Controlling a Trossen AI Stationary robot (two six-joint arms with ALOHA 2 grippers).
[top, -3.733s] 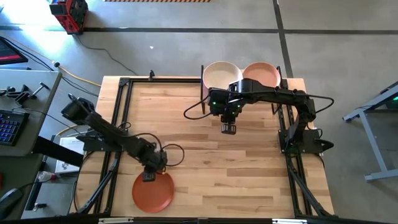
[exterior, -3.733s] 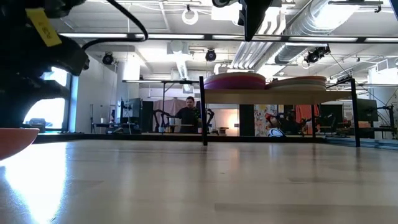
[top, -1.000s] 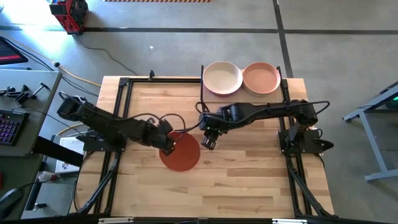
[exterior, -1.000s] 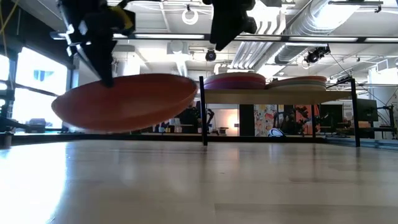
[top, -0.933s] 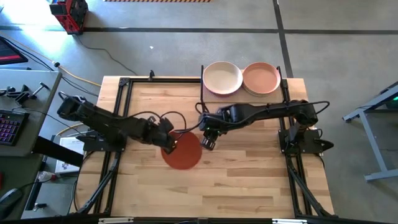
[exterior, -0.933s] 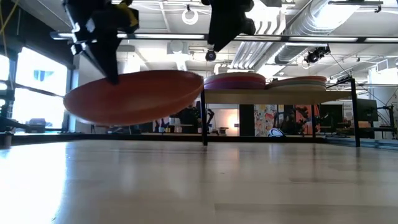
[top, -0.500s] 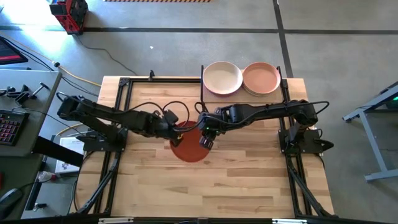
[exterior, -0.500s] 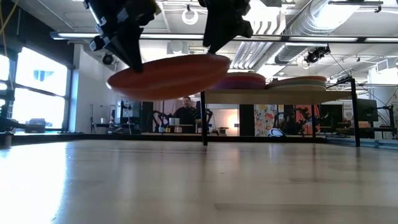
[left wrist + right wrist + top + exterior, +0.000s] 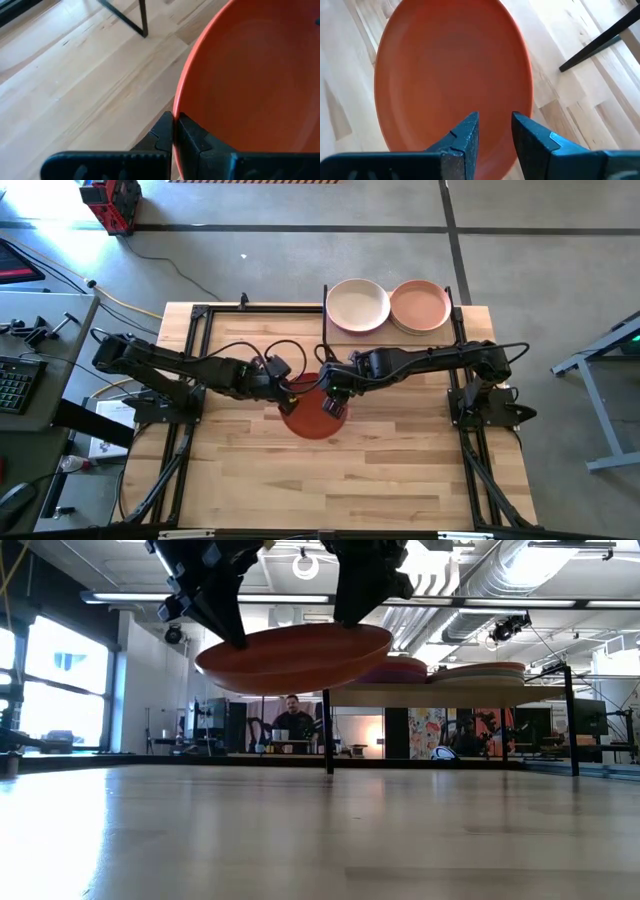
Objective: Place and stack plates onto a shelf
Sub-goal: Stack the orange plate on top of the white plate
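Pinching orange-red plate [image 9: 293, 658] rim, left gripper [image 9: 175, 131], near-level, airborne

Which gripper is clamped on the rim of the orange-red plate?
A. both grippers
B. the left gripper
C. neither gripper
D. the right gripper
B: the left gripper pinches the orange-red plate rim, while the right gripper is open above it.

Both arms reach toward the centre of the high view. The left gripper [image 9: 287, 391] pinches the orange-red plate's [image 9: 312, 420] rim; the right gripper [image 9: 333, 407] hangs beside it, fingers slightly parted.
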